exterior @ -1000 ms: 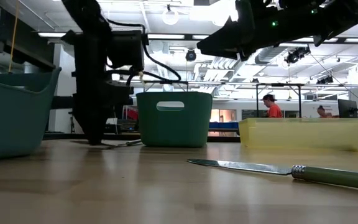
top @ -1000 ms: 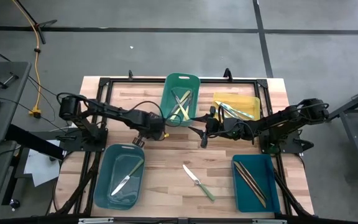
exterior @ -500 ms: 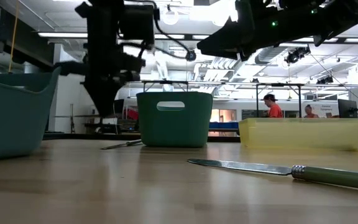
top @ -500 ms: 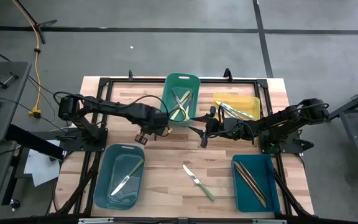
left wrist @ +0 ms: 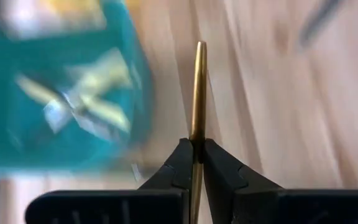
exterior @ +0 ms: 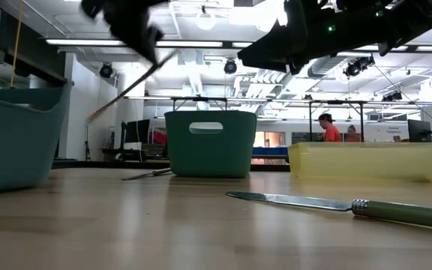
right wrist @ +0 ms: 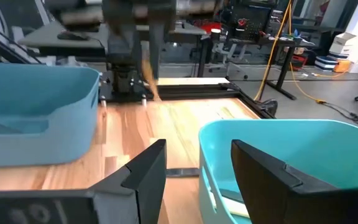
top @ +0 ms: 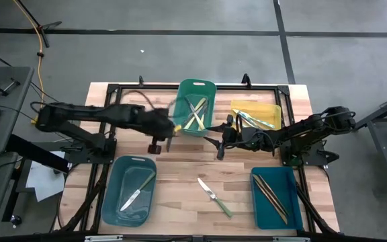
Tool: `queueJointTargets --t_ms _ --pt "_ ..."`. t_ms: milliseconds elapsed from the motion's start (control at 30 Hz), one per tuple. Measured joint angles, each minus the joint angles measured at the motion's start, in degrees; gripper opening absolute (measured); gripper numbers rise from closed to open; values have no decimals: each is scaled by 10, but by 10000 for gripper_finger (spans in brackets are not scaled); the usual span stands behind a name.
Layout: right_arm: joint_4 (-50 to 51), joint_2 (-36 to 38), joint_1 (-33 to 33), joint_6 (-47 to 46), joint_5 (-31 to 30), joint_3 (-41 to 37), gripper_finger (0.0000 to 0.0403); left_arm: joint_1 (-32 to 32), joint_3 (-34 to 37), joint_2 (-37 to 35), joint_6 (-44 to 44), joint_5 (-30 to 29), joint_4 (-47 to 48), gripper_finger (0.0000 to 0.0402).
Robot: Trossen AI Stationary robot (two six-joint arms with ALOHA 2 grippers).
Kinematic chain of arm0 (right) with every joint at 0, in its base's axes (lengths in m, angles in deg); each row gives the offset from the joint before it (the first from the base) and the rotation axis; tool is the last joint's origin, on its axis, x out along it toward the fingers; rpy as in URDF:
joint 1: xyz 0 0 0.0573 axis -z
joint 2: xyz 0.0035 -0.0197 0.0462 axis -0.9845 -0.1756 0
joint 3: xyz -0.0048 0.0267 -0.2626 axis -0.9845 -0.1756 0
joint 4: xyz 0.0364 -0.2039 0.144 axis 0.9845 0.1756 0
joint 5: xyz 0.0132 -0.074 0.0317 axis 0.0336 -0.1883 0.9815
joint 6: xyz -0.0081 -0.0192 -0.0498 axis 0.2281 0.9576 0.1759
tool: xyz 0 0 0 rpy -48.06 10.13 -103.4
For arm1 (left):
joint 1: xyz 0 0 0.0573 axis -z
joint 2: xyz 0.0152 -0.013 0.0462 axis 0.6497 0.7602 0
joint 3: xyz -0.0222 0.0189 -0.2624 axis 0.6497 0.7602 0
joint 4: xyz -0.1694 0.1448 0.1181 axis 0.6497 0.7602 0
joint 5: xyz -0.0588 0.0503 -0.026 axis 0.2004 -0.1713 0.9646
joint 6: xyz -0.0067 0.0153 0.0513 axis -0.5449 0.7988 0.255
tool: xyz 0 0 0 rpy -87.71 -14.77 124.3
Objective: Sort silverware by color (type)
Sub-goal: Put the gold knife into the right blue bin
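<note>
Above the wooden slat tabletop (top: pixel 180 171), toward ten o'clock from its centre, the left arm reaches in from the nine o'clock side, and the left gripper (left wrist: pixel 195 151) has its two dark fingers pinched tight on a thin bronze-brown utensil (left wrist: pixel 197 93), which sticks out straight ahead of the jaws and hangs in the air just beside the green rectangular plastic bin (top: pixel 195 107) at twelve o'clock. In the low view that utensil slants down from the raised gripper, clear of the wood. The right arm stretches in from three o'clock, nearly level, and the right gripper (right wrist: pixel 194 165) waits near the table's centre with its fingers spread apart and nothing between them. On the bare boards at about six o'clock lies a green-handled table knife (top: pixel 214 197), well apart from both grippers. More silverware rests in the bins: pale-handled pieces in the green one, others in the shallow yellow plastic bin (top: pixel 255 114) at one o'clock, a single green-handled knife in the light blue tub (top: pixel 129 189) at seven o'clock, and dark brown-handled pieces in the teal bin (top: pixel 276 197) at five o'clock. Beyond the table a bright workshop shows, with a person in an orange top (exterior: pixel 327 128) far off.
</note>
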Motion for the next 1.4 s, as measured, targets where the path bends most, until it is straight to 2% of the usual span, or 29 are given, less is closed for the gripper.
queueJointTargets --t_ms 133,333,500,733,833,967,1133,1400 --pt "-4 0 0 -6 1 0 177 3 49 -78 -22 9 -174 10" --pt "-7 0 0 -3 1 0 177 13 177 -169 -42 0 -434 9" --pt "-10 0 0 -2 7 0 177 32 276 -210 -79 -10 -600 9" --pt "-46 0 0 -2 23 0 177 72 384 -224 -136 -37 -768 9" --pt "-60 0 0 -2 28 0 177 81 414 -225 -131 -62 -802 9" --pt "-74 0 0 -1 29 0 177 81 422 -226 -132 -93 -801 9" --pt "-77 0 0 -2 32 0 177 84 422 -229 -136 -96 -799 9" --pt "-78 -9 -2 -32 119 8 177 91 421 -211 -142 -90 -856 8"
